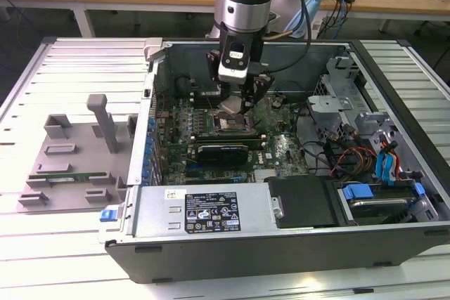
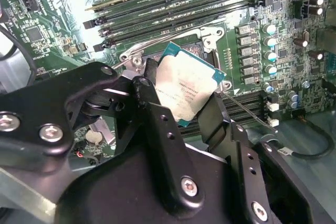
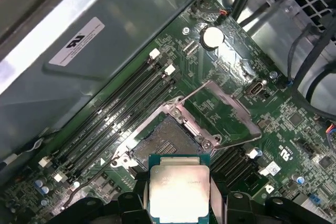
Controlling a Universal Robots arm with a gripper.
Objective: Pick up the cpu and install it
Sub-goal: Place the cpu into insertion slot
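Jaws clamped on two opposite edges of the cpu (image 2: 186,90), with the grip confined to the rim, presumably leaving the contact face untouched and free to seat. Held aloft inside the case, metal plate toward the wrist cameras, close above the open socket (image 3: 165,142) and not yet in it. Metal bracket (image 3: 226,114) of the socket swung back, apparently to clear the way down. Alongside, empty memory slots (image 3: 118,111) on the green motherboard (image 3: 286,124), lying flat within the opened computer case (image 1: 281,258) on the slatted surface (image 1: 63,258).
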